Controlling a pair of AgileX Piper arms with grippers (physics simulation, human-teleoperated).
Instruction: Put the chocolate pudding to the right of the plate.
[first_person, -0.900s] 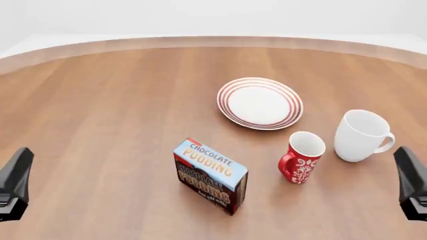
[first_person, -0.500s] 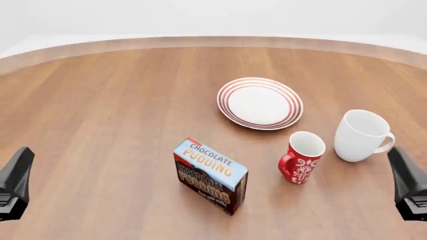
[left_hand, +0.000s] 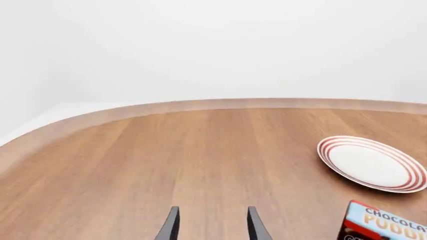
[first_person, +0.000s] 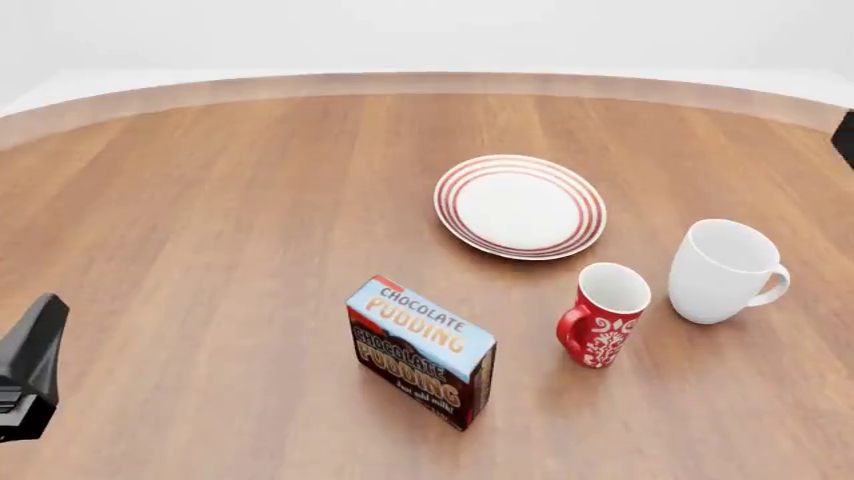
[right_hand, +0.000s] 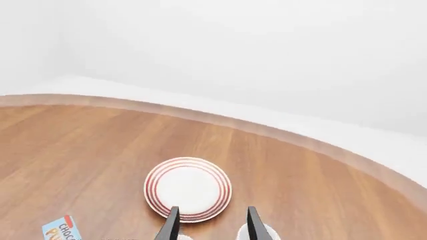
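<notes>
The chocolate pudding (first_person: 420, 350) is a carton with a light-blue top and a dark brown front. It stands on the table's near middle, and a corner of it shows in the left wrist view (left_hand: 383, 224) and the right wrist view (right_hand: 60, 230). The white plate with red rings (first_person: 519, 206) lies beyond it to the right, empty. It also shows in both wrist views (left_hand: 370, 163) (right_hand: 188, 187). My left gripper (left_hand: 213, 227) is open and empty, low at the near left, well left of the carton. My right gripper (right_hand: 213, 226) is open and empty, high above the table, looking down on the plate.
A red patterned mug (first_person: 605, 313) stands right of the carton. A white mug (first_person: 722, 270) stands further right, both nearer than the plate. My left arm (first_person: 30, 365) shows at the near left edge. A dark bit of my right arm (first_person: 846, 137) shows at the far right edge.
</notes>
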